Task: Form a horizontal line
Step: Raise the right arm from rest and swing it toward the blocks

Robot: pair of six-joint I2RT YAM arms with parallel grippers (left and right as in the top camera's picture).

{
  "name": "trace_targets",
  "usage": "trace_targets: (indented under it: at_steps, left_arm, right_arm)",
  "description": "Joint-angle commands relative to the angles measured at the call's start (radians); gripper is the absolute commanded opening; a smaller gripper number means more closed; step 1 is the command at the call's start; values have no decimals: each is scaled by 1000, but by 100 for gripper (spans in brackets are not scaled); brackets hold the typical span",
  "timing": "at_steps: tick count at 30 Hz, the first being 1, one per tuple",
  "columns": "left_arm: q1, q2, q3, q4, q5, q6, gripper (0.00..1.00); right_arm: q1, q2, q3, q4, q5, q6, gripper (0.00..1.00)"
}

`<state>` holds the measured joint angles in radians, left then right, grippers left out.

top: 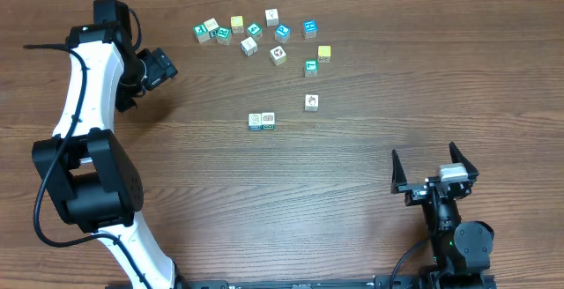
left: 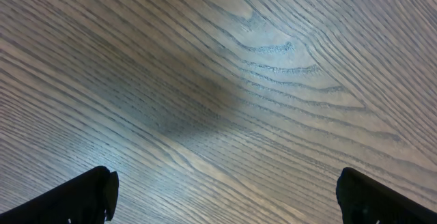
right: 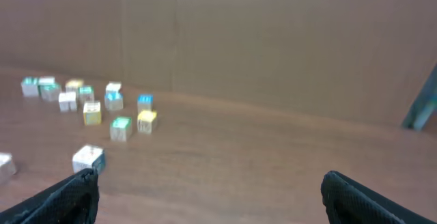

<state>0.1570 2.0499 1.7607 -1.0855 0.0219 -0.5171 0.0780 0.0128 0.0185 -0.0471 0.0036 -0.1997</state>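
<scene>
I read this as the early part of the job: the horizontal line (top: 262,121) is only two white-faced cubes with teal sides, touching side by side near the middle of the tabletop (top: 352,201). Neither arm holds anything. The left fingers (top: 164,65) are spread wide over bare wood, well to the left of the row. The right fingers (top: 397,173) are also wide apart, parked near the front right corner. A lone cube (top: 311,102) sits a little up and to the right of the row, apart from it, and I judge it the easiest next pick. The loose cubes (top: 251,35) are scattered along the far side. The next move calls for reaching one cube, closing squarely on it, and setting it flush against the row's end without nudging the pair. I see no containers anywhere; every cube lies directly on the wood.
</scene>
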Motion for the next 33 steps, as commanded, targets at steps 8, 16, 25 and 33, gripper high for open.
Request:
trace_targets:
  at_steps: [8, 16, 25, 33]
  left_arm:
    - [0, 0, 21, -2, -6, 8, 100]
    - [0, 0, 21, -2, -6, 9, 100]
    - [0, 0, 21, -2, -6, 9, 100]
    - [0, 0, 21, -2, -6, 9, 100]
  right_arm:
    - [-6, -10, -11, 36, -115, -10, 100]
    - [-6, -10, 2, 48, -145, 209, 100]
    - [-6, -10, 132, -24, -182, 257, 100]
    - [-6, 31, 360, -201, -182, 256, 100]
